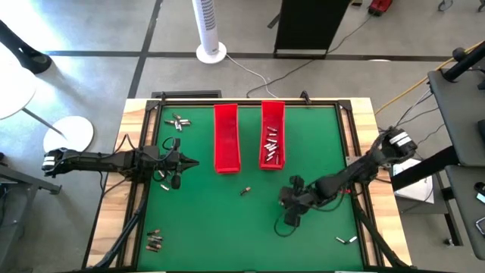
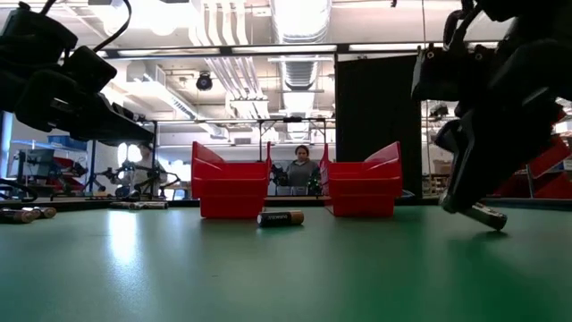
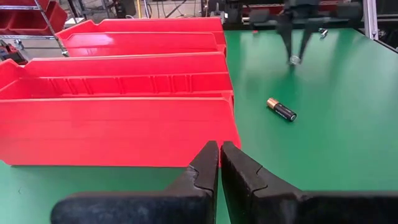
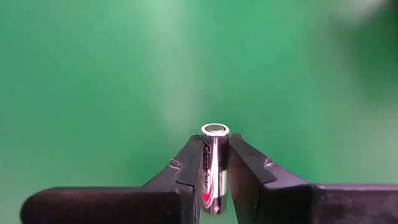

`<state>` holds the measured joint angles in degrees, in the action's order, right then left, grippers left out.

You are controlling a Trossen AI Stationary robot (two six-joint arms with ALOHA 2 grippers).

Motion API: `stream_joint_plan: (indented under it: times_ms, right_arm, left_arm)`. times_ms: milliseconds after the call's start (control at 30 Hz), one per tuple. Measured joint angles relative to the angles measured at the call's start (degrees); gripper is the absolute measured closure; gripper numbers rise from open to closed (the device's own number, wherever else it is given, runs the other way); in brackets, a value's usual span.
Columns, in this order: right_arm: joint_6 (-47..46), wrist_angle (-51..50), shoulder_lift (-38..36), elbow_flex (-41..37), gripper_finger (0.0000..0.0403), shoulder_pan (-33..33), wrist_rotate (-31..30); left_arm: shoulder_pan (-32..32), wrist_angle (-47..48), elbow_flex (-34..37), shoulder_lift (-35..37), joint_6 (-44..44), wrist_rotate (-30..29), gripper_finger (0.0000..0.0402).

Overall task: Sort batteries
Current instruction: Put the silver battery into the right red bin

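Note:
My right gripper [image 1: 292, 203] hangs over the green table, near and right of the red trays, shut on a silvery battery [image 4: 214, 163]. The low view shows the same battery [image 2: 487, 216] under the fingers. A dark battery with a copper end [image 1: 245, 191] lies on its side between the arms. Several silvery batteries [image 1: 271, 145] lie in the right red tray [image 1: 273, 114]. The left red tray [image 1: 226, 138] shows none. My left gripper [image 3: 219, 150] waits shut beside the left tray's near left side, holding nothing. My right gripper pinches the silvery battery by its long sides [image 4: 214, 155] between the two fingers. The battery lies along the fingers, and its flat end [image 4: 215, 129] sticks out past the tips. The fingers slant down from the table's right. The battery is tilted and clear of the table.
Loose batteries lie in four groups: far left [image 1: 178, 121], mid left by the left gripper, near left [image 1: 154, 241] and near right [image 1: 347, 240]. The table's wooden border [image 1: 136, 114] runs around the green mat. A person stands in the room behind the trays [image 2: 302, 168].

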<state>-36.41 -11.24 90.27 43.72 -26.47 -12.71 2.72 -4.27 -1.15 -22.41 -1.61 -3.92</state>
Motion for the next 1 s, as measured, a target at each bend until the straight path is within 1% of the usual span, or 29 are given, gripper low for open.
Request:
stream_joint_plan:
  times_ms: [100, 267, 433, 633, 800, 900, 1000]
  right_arm:
    - [-0.01, 6.32, 4.16, 0.01, 0.0347, -0.99, -0.25]
    - [0.1, 16.69, 9.46, 0.18, 0.0348, -2.11, -1.58]
    - [1.52, 23.74, 13.46, 0.18, 0.0342, -3.83, -3.29]
    - [1.83, 25.25, 18.1, 0.16, 0.0316, -6.01, -9.17]
    - [2.46, 26.48, 20.95, 0.13, 0.0302, -6.49, -10.49]
    - [3.18, 26.9, 21.49, 0.13, 0.0313, -6.66, -11.26]
    - [4.26, 27.21, 21.49, 0.13, 0.034, -6.66, -11.06]
  left_arm:
    - [0.0, 0.0, 0.0, 0.0, 0.0, 0.0, 0.0402]
    - [0.0, 0.02, 0.0, 0.0, 0.0, 0.0, 0.0402]
    - [0.0, 0.02, 0.0, 0.0, 0.0, 0.0, 0.0402]
    - [0.0, 0.02, -0.02, 0.0, 0.0, 0.01, 0.0402]
    - [0.0, 0.02, -0.02, 0.0, 0.0, 0.0, 0.0402]
    - [0.0, 0.0, -0.01, 0.0, 0.0, 0.0, 0.0402]
    - [0.0, 0.02, -0.01, 0.0, 0.0, 0.01, 0.0402]
